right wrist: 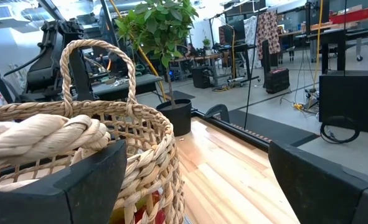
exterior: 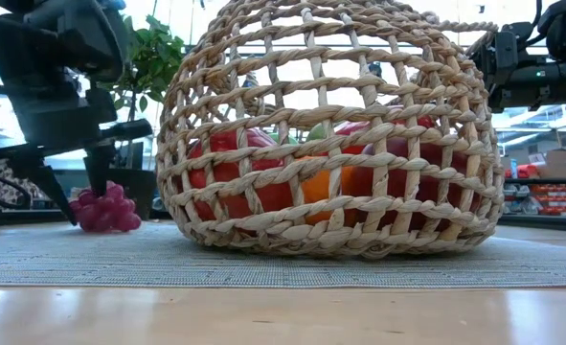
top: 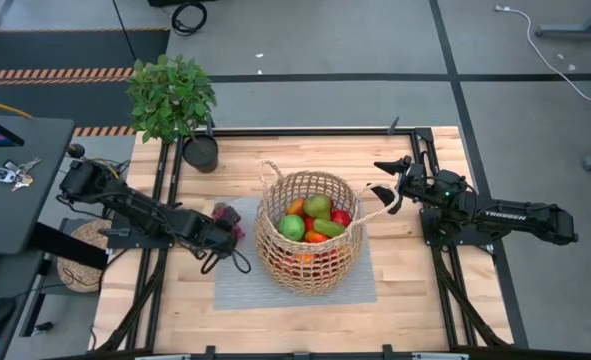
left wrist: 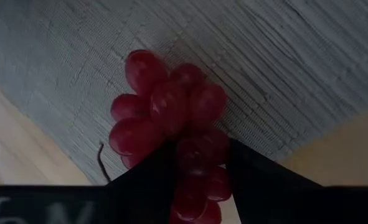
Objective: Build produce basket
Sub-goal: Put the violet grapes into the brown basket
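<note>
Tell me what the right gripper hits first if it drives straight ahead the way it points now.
Most likely the basket: the right gripper, jaws open, points at its near handle and rim. Depth is unclear, but nothing else shows between them.

A pale wooden table [top: 415, 300] carries a grey woven mat [top: 237, 288] and a black plant pot [top: 201, 153].
</note>
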